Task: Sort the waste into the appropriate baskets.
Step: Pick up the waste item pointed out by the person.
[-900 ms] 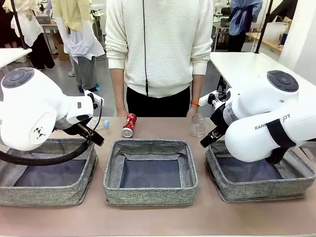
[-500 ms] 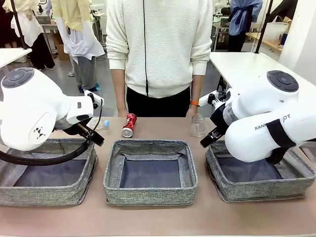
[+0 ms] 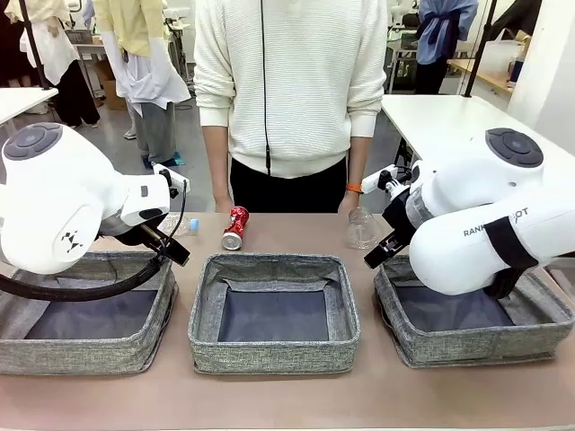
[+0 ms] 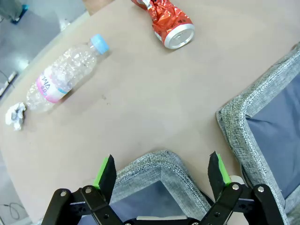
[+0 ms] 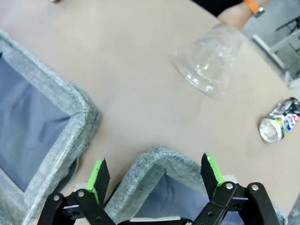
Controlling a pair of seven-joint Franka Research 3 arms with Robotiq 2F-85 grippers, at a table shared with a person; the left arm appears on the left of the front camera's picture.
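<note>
Three low square grey woven-fabric bins stand in a row on the tan tabletop (image 3: 287, 404): the left bin (image 3: 81, 355), the middle bin (image 3: 269, 355) and the right bin (image 3: 485, 346). The left gripper (image 4: 161, 161) hovers over a far corner of the left bin, jaws wide and holding nothing. Beyond it on the tabletop lie a crushed red drink can (image 4: 166, 23), a clear bottle with pink label and blue cap (image 4: 65, 75), and, just beside the bottle's base, a small white paper wad (image 4: 15, 115). The right gripper (image 5: 153, 163) hangs over a far corner of the right bin, also wide and empty. Past it sits a clear thin plastic container (image 5: 208, 58), with a person's hand (image 3: 349, 202) near it and a crushed dark blue can (image 5: 280, 122) lying apart from it.
</note>
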